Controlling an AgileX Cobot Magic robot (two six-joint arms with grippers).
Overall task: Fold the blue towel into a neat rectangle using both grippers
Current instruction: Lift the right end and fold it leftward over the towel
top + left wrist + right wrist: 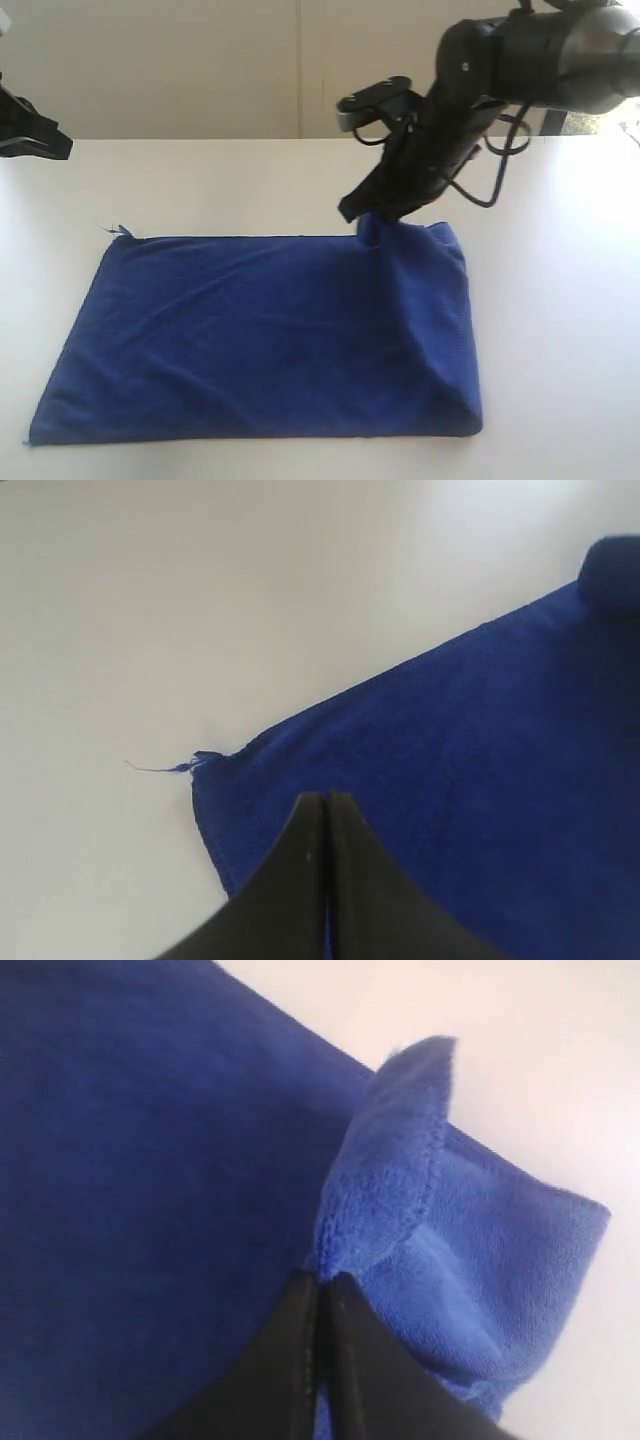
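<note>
Exterior view: the blue towel [270, 330] lies spread on the white table [560, 300], a broad rectangle with its long edges running left to right, filling the near and middle part of the tabletop. Its far right corner is drawn up off the surface into a small peak, and the cloth slopes down from there along the right edge in a soft diagonal ridge. The right gripper [372, 212] reaches down from the upper right on its black arm, with black cables [490, 185] looping beside it, and its jaws are clamped together on that raised corner. The right wrist view shows the pinch close up: the two black fingers [345, 1360] meet with a fold of terry caught between them, and the hemmed edge stands upright just past the tips. The left gripper [327, 802] is closed too, its fingers pressed flat against each other with nothing seen between them. It hangs above the towel's far left corner, where a loose thread [160, 769] trails onto the bare table. A pale wall [200, 60] runs behind the far table edge.
</note>
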